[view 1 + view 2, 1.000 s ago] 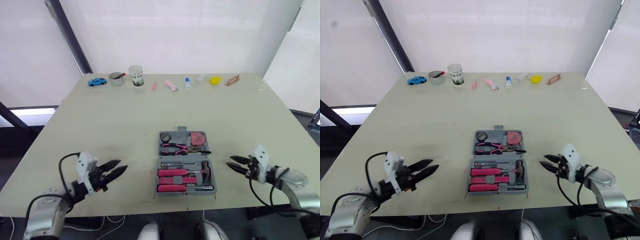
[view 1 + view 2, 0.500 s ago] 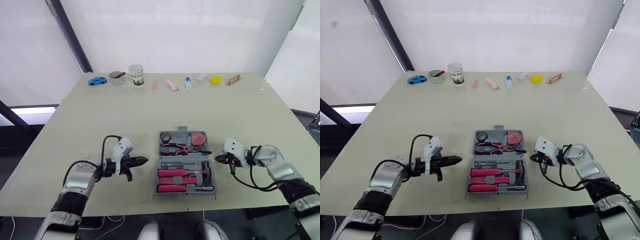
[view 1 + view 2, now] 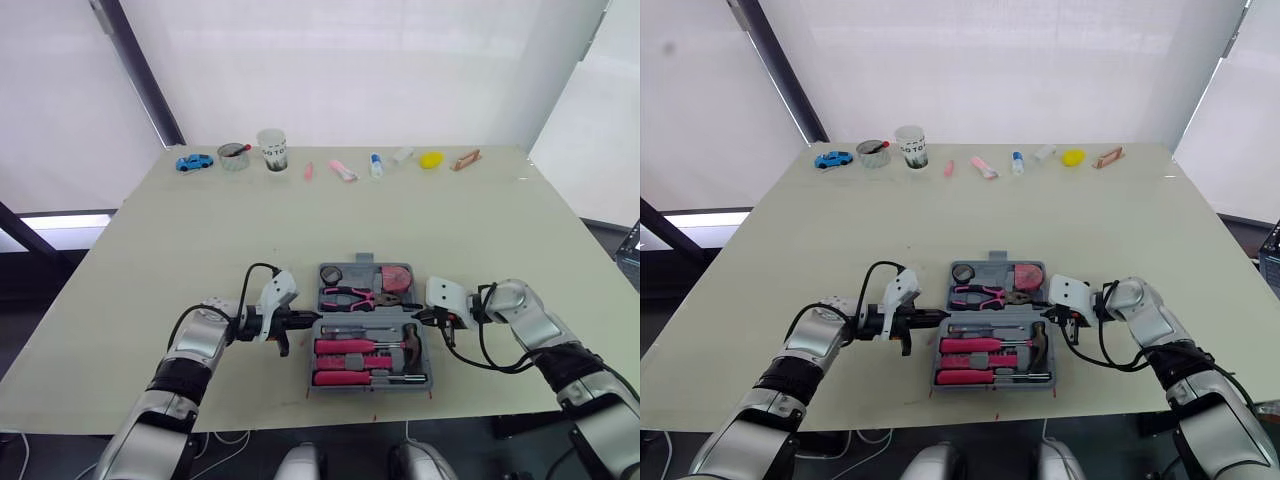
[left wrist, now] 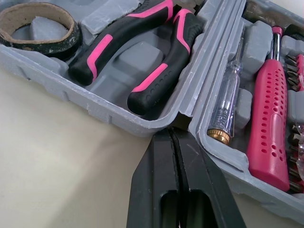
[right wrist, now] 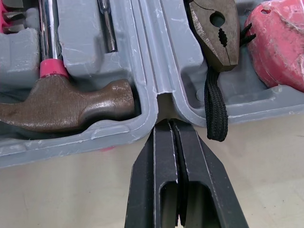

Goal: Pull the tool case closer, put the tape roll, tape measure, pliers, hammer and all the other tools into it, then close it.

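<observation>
The open case (image 3: 992,360) lies near the tabletop's (image 3: 840,230) front edge, holding pliers (image 3: 983,293), a hammer (image 3: 1039,340) and pink-handled tools (a tape roll (image 3: 962,272) sits in its far left corner). The left gripper (image 3: 940,317) touches its left side, the right gripper (image 3: 1051,312) its right.

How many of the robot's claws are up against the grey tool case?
2. The left claw is shut at the hinge notch on the left side of the open grey plastic tool case; the right claw is shut at the right-side notch.
</observation>
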`<action>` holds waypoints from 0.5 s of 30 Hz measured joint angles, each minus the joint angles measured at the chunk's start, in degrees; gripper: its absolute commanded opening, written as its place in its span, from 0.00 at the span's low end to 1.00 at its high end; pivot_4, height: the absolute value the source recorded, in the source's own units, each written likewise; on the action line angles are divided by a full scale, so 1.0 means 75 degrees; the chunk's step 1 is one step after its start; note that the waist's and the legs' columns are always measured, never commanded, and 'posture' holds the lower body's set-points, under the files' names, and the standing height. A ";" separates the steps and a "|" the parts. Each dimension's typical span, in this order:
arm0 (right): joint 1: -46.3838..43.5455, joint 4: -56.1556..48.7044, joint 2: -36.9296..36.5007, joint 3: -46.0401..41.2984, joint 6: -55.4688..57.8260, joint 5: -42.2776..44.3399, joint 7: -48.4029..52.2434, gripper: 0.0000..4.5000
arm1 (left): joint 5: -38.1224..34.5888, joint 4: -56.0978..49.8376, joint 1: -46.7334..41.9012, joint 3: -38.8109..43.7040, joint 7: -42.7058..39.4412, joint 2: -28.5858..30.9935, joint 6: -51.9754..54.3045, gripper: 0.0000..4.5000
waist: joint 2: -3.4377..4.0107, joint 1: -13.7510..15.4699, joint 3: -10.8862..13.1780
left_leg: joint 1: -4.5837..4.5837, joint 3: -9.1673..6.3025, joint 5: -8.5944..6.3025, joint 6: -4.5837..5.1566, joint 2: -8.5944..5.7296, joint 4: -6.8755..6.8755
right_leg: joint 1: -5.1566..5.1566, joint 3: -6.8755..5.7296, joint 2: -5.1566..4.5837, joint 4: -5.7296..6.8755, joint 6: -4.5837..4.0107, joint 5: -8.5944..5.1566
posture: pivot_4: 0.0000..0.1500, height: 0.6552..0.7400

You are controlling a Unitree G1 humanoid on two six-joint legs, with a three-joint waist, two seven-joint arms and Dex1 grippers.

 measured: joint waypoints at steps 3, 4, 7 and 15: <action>0.0000 0.0009 0.0015 -0.0009 -0.0053 -0.0029 0.0017 0.00 | 0.0009 0.0095 -0.0010 0.0019 -0.0067 -0.0001 -0.0133 0.01 | 0.0000 -0.0005 0.0000 | 0.0001 -0.0001 0.0000 0.0000 0.0000 0.0000 | 0.0000 0.0000 0.0001 0.0002 0.0000 0.0000 | 1.00 1.00; 0.0000 0.0011 0.0013 -0.0010 -0.0066 -0.0033 0.0026 0.00 | 0.0011 0.0095 -0.0002 0.0019 -0.0077 -0.0001 -0.0152 0.01 | 0.0001 -0.0005 0.0000 | 0.0001 -0.0001 0.0000 0.0000 0.0000 0.0000 | 0.0000 0.0000 0.0001 0.0002 0.0000 0.0000 | 1.00 1.00; 0.0003 0.0010 0.0003 -0.0020 -0.0076 -0.0035 0.0063 0.00 | 0.0004 0.0074 0.0094 0.0045 -0.0093 -0.0024 -0.0260 0.01 | 0.0001 -0.0013 -0.0001 | 0.0001 0.0001 0.0000 0.0000 0.0000 0.0000 | 0.0000 0.0001 0.0000 0.0000 0.0000 0.0000 | 1.00 1.00; 0.0275 -0.0335 -0.0094 -0.0046 -0.0057 -0.0036 0.0131 0.00 | -0.0010 -0.0373 0.0521 0.0177 -0.0064 -0.0049 -0.0312 0.01 | 0.0006 -0.0001 -0.0005 | -0.0001 0.0001 -0.0001 0.0000 0.0001 -0.0005 | 0.0000 0.0000 -0.0003 -0.0008 0.0000 -0.0001 | 1.00 1.00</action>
